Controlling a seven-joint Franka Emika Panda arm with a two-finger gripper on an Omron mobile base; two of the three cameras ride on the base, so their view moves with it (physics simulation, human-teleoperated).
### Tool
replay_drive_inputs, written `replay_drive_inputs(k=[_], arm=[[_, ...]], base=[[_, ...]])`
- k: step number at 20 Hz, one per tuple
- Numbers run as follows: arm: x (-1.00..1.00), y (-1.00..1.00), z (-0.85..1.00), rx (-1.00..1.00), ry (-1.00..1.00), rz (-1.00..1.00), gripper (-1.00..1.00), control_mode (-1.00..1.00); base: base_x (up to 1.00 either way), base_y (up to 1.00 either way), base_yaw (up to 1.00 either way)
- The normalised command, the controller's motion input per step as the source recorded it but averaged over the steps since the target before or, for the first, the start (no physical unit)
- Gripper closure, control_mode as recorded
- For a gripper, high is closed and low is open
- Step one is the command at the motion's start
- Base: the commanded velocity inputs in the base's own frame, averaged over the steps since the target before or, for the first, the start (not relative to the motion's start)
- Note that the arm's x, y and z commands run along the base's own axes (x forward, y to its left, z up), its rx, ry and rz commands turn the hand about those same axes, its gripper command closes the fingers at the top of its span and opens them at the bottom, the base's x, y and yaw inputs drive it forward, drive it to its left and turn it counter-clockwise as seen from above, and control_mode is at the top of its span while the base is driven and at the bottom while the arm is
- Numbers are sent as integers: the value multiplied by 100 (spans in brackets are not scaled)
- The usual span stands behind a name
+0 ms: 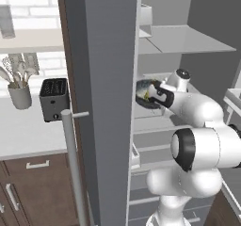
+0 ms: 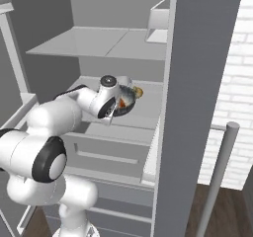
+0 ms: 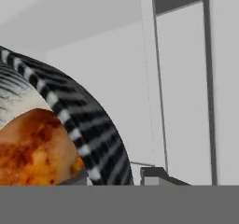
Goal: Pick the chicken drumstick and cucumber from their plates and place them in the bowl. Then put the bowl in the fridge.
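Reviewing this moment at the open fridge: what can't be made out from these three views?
- Cucumber: not discernible; the arm hides most of the bowl in both base views.
- Bowl on the fridge shelf or still lifted: contact hidden by the wrist.
- Gripper jaws: cut off at the hand view's bottom; grip on the rim unclear.
- Chicken drumstick: cropped by the left edge.

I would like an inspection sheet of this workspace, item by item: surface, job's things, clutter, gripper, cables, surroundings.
Surface: pale fridge shelf, bowl on it.
Job's things: bowl inside the open fridge; chicken drumstick in the bowl; cucumber not told apart.
Clutter: nothing seen on the shelf beside the bowl.
Gripper: gripper at the bowl's rim; open or shut cannot be told.
Cables: nothing seen.
Surroundings: toaster and utensil holder on the counter.
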Motion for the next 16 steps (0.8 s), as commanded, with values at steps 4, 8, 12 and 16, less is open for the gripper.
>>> replay_drive_inputs(k=[4,8,12,16], arm=[[-6,1,2,0,-20,0,-100,-100],[-53,7,42,-3,-17,-5,-100,-100],[-76,4,91,-3,14,-10,-100,-100],[-78,2,99,-3,27,-1,-100,-100]], base=[[0,0,0],[0,0,0],[0,0,0],[0,0,0]])
